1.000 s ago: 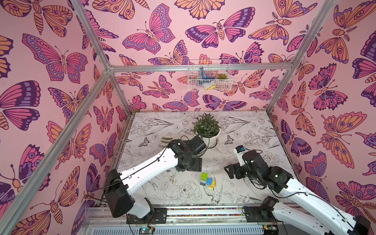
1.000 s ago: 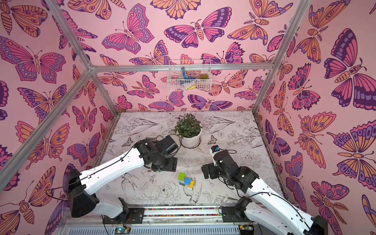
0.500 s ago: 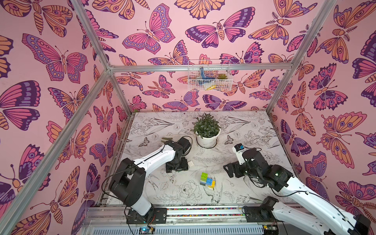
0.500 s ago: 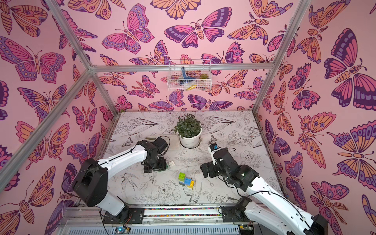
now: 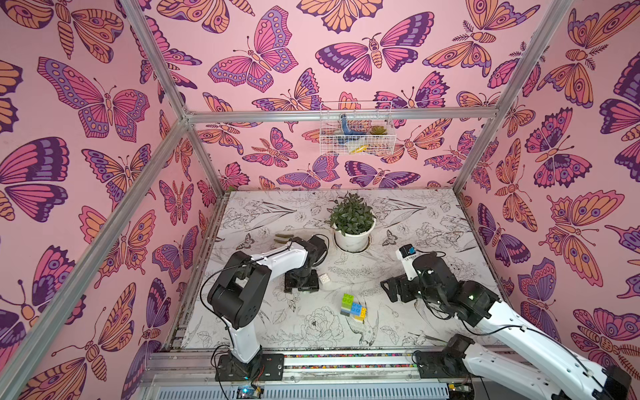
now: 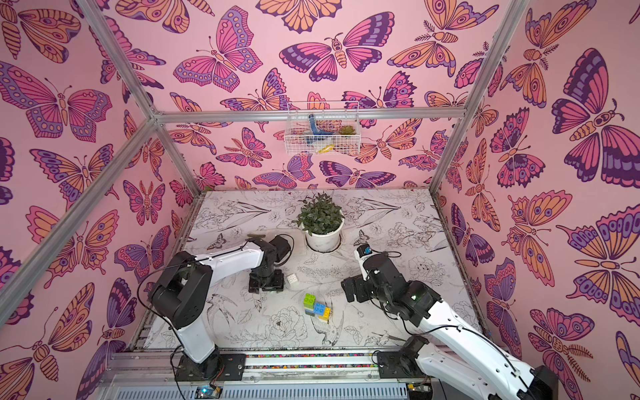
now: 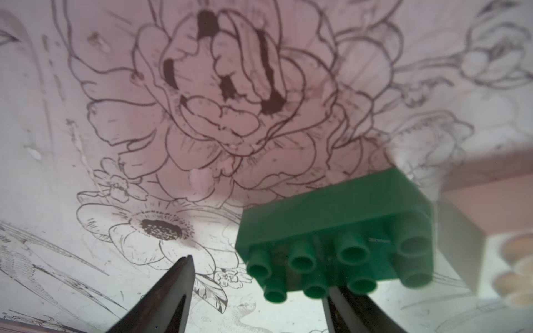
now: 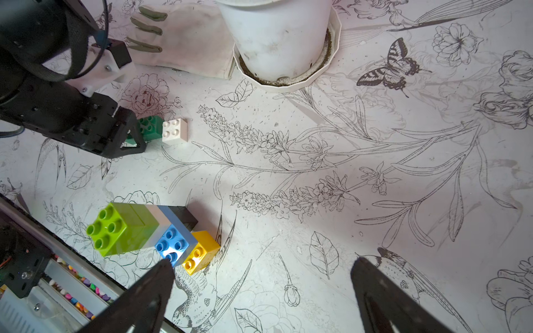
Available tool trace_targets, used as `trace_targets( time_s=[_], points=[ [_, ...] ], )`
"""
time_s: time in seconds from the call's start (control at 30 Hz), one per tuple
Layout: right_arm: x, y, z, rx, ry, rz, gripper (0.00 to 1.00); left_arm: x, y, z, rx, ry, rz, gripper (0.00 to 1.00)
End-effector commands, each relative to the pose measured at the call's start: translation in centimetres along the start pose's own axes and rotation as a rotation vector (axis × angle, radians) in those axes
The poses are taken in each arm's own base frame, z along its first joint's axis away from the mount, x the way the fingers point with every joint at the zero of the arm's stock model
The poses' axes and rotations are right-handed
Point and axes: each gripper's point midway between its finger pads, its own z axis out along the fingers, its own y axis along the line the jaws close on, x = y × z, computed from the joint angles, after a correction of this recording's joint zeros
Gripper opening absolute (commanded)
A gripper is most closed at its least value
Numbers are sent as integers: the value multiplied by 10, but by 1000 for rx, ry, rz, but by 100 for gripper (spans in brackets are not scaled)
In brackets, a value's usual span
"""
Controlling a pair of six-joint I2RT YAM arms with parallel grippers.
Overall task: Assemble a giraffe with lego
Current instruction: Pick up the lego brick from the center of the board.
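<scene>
And the left arm has folded right back! A second ago it was stretched toward the pot plant [image 5: 352,216] at the table's [image 5: 433,221] 12 o'clock. Now the elbow is tucked in and the left hand [image 5: 301,285] is down at the table surface. That suggests the head piece is next. The giraffe [image 5: 353,307], with lime neck, blue body and a yellow leg showing, sits near the front centre with no dark green on it yet. The right arm has barely stirred. The right hand [image 8: 263,263] hangs at the giraffe's 2 o'clock in both top views, fingers wide apart and nothing in it.

Now the views. In both top views only the white brick [image 5: 324,278] shows, at the left hand's 3 o'clock; the hand hides whatever lies under it. The left wrist view gives it away: the dark green brick [image 7: 334,227] lies studs up and off-centre, crowding one finger. The fingers are apart, not clamped. The right wrist view shows green and white side by side, just about touching.
</scene>
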Motion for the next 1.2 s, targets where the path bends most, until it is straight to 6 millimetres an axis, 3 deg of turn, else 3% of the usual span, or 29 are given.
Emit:
trace_targets(
  time_s=[0.0,0.23,0.33,0.67,0.97,1.17],
  points=[
    [-2,-5,-2,22,3,-13,99,-13,4,-3,-13,-31,-6,73],
    [-3,-6,-2,21,8,-20,99,-22,6,-7,11,-35,-4,72],
    [-2,-6,-1,17,14,-23,99,-22,-5,-8,62,-19,78,74],
    [-2,-7,2,7,30,-24,99,-31,-16,-14,87,-44,253,75],
    [-1,-9,-2,12,26,-15,99,-53,-23,-18,69,-92,387,75],
    [-2,-12,-2,20,23,-8,99,-41,-22,-10,83,-48,396,72]
  ],
)
